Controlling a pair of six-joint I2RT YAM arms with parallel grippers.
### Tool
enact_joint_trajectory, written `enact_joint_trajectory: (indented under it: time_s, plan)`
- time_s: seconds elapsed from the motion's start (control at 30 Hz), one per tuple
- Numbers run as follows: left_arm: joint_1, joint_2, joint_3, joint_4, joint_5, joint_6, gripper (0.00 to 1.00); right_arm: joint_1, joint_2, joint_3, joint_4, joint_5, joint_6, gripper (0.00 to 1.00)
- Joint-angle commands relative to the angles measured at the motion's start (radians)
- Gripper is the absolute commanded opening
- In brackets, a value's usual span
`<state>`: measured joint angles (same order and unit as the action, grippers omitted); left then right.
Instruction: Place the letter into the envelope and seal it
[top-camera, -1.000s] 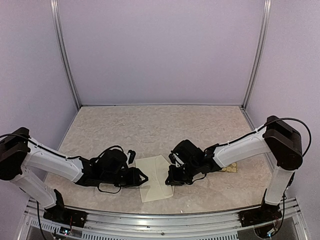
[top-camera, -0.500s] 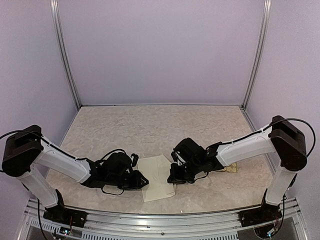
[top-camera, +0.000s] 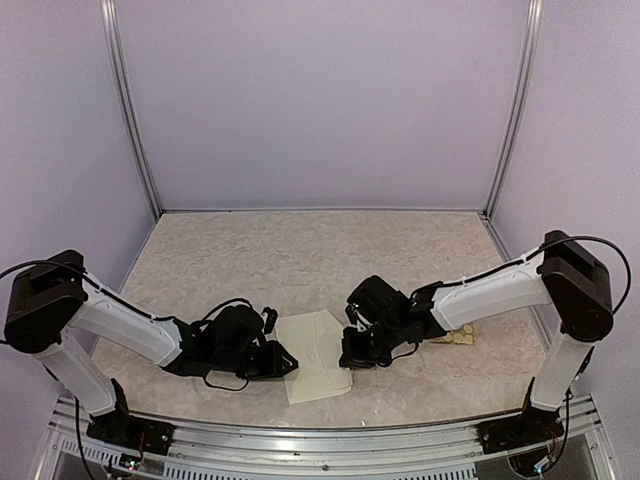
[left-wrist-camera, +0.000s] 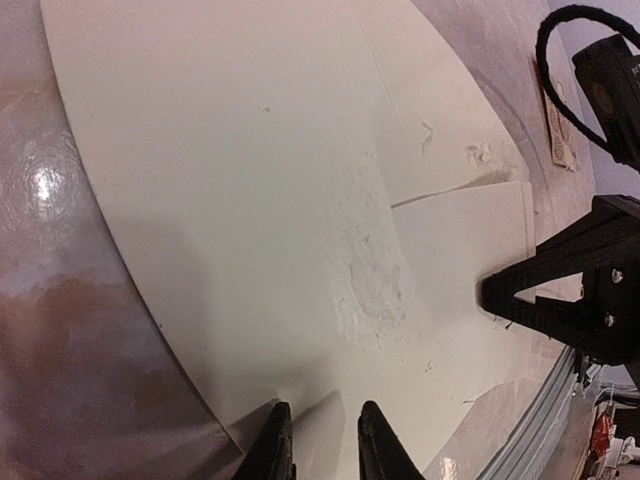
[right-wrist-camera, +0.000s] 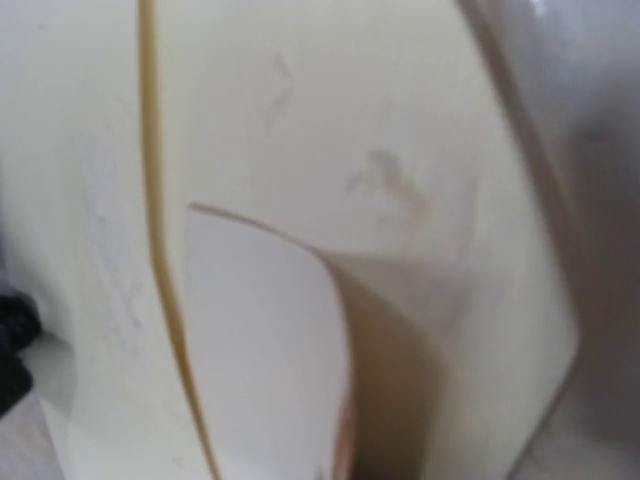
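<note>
The left gripper (top-camera: 289, 362) slid slightly toward the near edge, and the right gripper (top-camera: 347, 358) shifted slightly at the envelope's (top-camera: 312, 352) right edge.

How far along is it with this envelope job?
Done: no loose letter shows, so it may be inside the cream rectangular paper envelope. In hand: right gripper pinches its edge; left gripper only rests on top. To do: the tan sheet of round stickers lies apart; sealing isn't done.

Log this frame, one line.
left end effector: at envelope edge, fingers nearly together, not gripping | right end effector: at opposite edge, pinching it | sticker sheet: under right arm, apart from envelope
</note>
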<state>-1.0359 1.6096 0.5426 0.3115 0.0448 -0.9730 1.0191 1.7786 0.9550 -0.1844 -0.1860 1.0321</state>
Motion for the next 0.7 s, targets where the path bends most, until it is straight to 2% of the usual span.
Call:
enact_joint_trajectory:
  time_s: [0.0,0.5,0.67]
  plan:
    - [-0.015,0.018,-0.018,-0.015,0.014,0.0,0.21,0.012,0.054,0.059,-0.029,-0.029,-0.032,0.0]
    - [-0.023,0.043,-0.011,0.021,0.04,-0.001,0.21,0.013,0.108,0.05,0.143,-0.16,-0.024,0.0]
    - [-0.027,0.039,-0.016,0.017,0.025,-0.002,0.22,0.013,0.077,0.02,0.167,-0.131,0.005,0.0]
